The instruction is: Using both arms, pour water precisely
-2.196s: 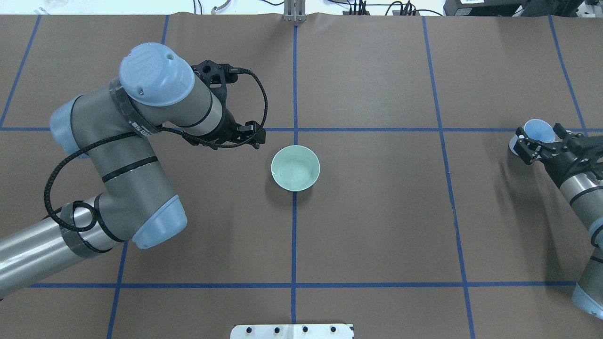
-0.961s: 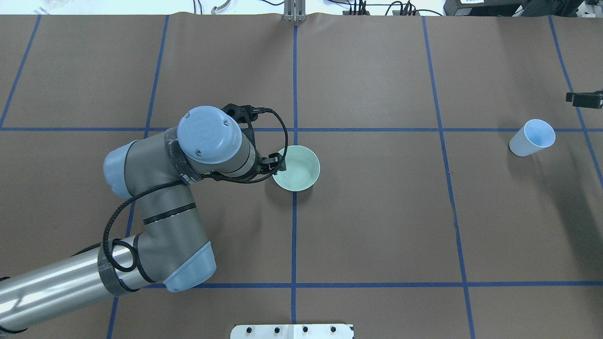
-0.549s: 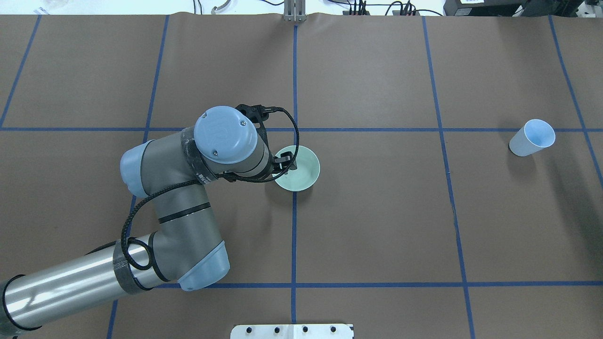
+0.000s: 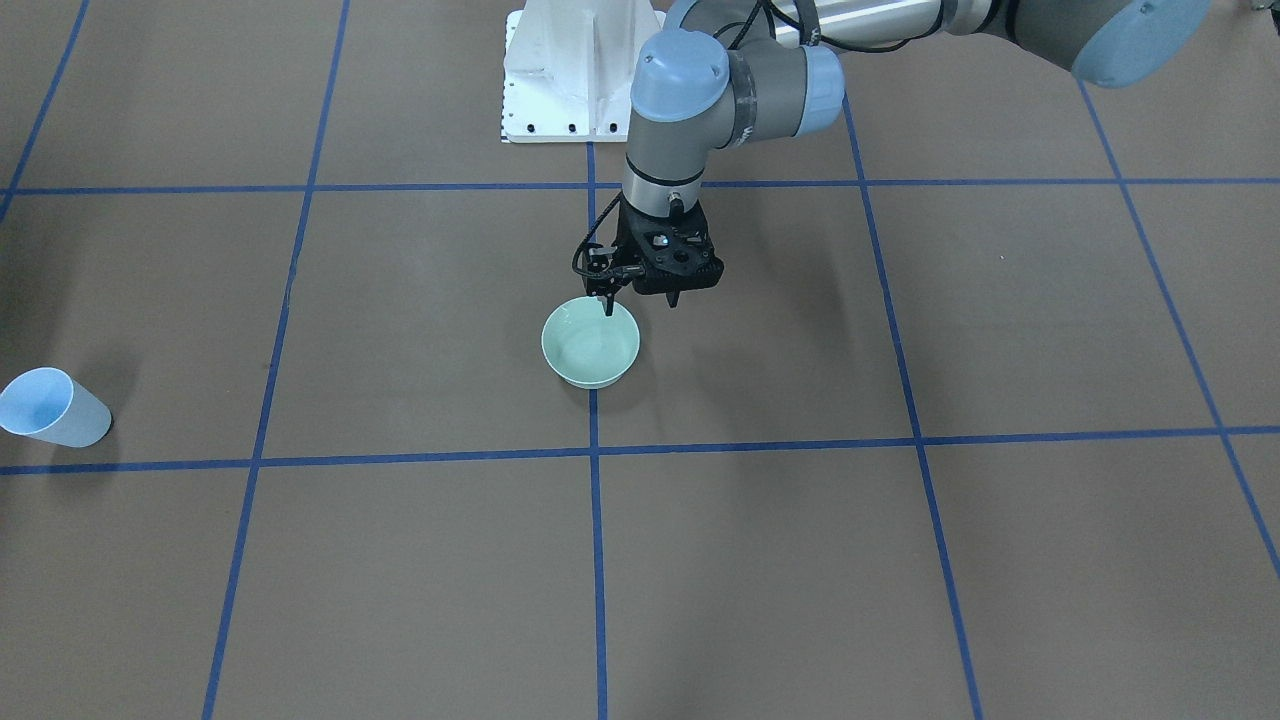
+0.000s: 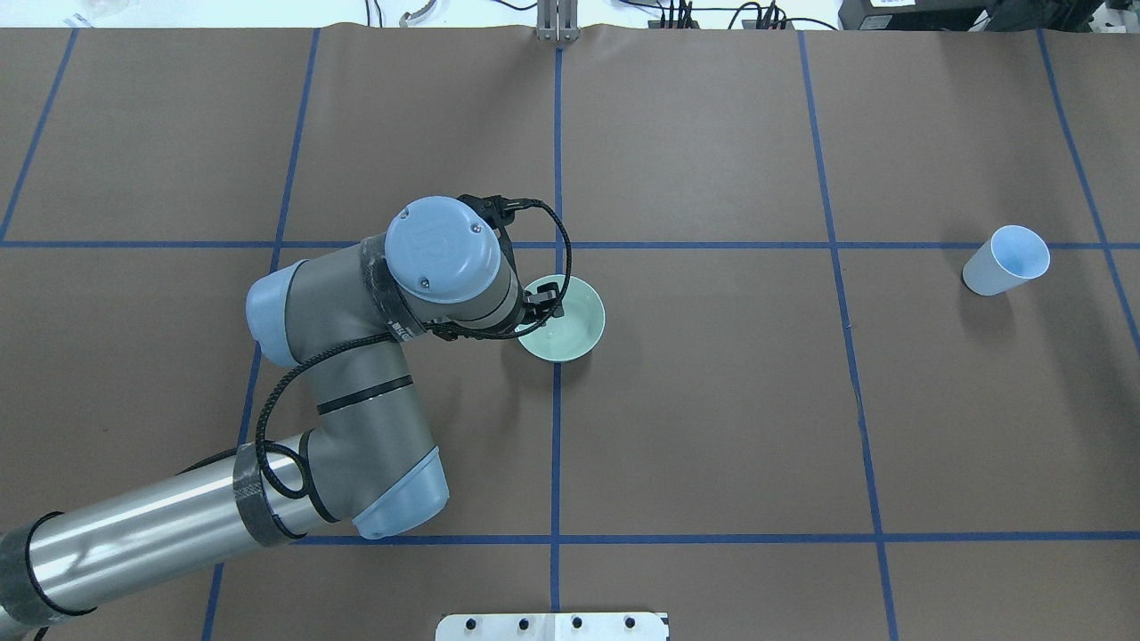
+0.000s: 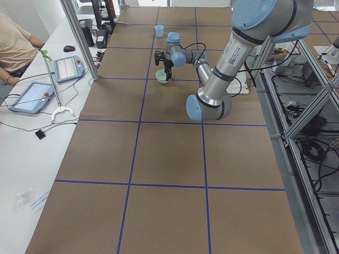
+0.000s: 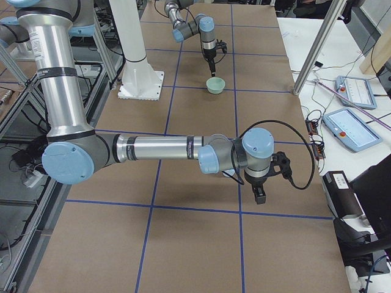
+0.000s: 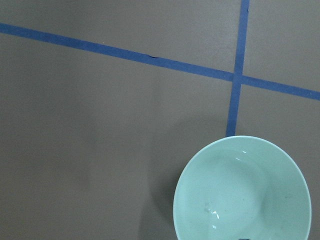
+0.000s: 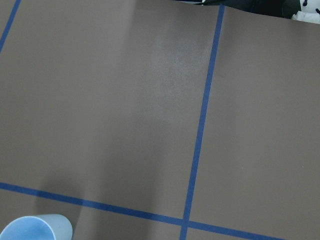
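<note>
The left gripper (image 4: 641, 303), jaws apart, seems to straddle the rim of the mint bowl (image 4: 590, 352); clamping askew could tip it. The right gripper (image 7: 259, 195) is open and empty, well above the table.

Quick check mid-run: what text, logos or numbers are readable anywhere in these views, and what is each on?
"UR": faint, embossed on the joint cap of the left arm.
Wrist label just below that cap: white print, too blurred to read.
Pendant screens: too small to read.
Bowl, cup, table paper: no text.
</note>
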Tool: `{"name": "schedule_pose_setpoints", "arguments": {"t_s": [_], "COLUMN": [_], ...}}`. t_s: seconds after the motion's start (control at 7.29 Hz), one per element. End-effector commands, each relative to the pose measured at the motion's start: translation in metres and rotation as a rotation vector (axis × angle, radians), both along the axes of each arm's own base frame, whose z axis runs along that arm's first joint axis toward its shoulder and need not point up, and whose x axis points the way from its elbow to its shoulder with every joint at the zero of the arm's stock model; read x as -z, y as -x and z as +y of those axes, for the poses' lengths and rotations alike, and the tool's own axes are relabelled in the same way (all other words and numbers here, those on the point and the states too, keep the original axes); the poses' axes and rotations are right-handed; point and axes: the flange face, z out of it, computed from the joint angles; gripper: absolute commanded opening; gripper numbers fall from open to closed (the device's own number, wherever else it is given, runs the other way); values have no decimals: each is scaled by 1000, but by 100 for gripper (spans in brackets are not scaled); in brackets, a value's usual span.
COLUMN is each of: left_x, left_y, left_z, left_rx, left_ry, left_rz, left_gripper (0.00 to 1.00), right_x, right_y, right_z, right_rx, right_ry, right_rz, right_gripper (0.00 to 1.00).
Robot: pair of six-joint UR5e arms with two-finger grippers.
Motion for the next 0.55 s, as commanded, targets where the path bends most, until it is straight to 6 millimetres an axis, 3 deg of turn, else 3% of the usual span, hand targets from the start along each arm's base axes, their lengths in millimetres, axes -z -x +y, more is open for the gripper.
{"name": "schedule_pose_setpoints", "arguments": {"t_s": [0.0, 0.27, 0.41], "left_x": [-19, -23, -22], "left_y": [-14, -16, -19], "left_z": [-14, -27, -27], "left_rx": [8, 21, 19], "left_ry": [-1, -7, -6], "left_rz": [1, 10, 9], "left_gripper": [71, 65, 56], "right_x": [-37, -42, -45], "right_y": [-4, -8, -8], "right_z": [29, 36, 38], "right_rx": [47, 40, 41], "right_ry": [42, 46, 50], "right_rz": [15, 17, 19], "right_gripper": [99, 99, 99]}}
